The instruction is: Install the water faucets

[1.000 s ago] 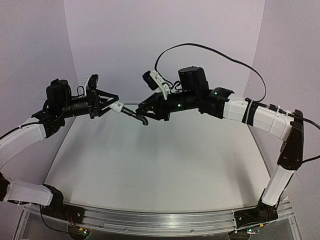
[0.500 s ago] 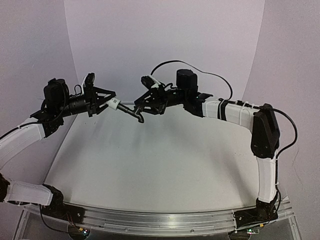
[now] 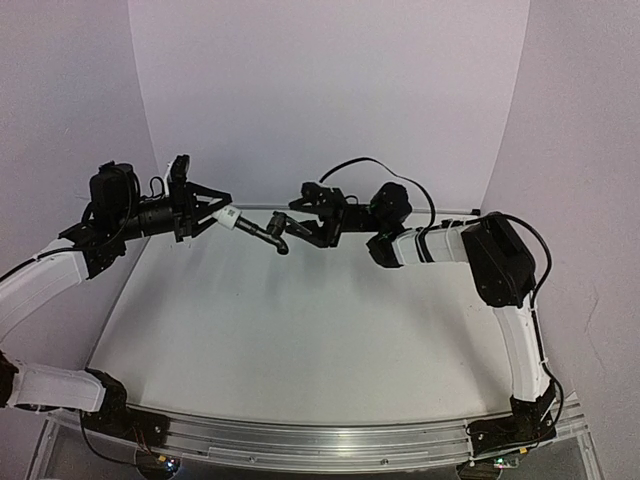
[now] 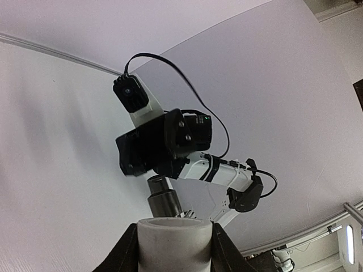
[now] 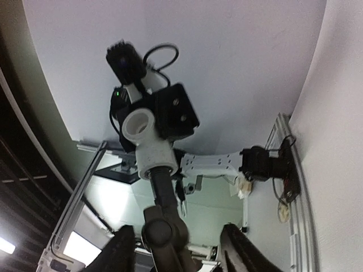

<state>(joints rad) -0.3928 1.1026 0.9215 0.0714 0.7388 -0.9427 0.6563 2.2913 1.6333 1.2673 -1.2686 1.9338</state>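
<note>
Above the counter (image 3: pixel 300 340) the left gripper (image 4: pixel 173 250) clamps the white fitting (image 4: pixel 173 233) with the black tap (image 5: pixel 160 195) in its end, and the right gripper (image 5: pixel 180 246), jaws apart around the tap, should, I reckon, regrip squarely before twisting.

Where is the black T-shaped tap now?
Top view, centre-left, aloft: black tap joins the white cylindrical fitting in the left hand; right hand open around it.

Soft even light, faint shadows
</note>
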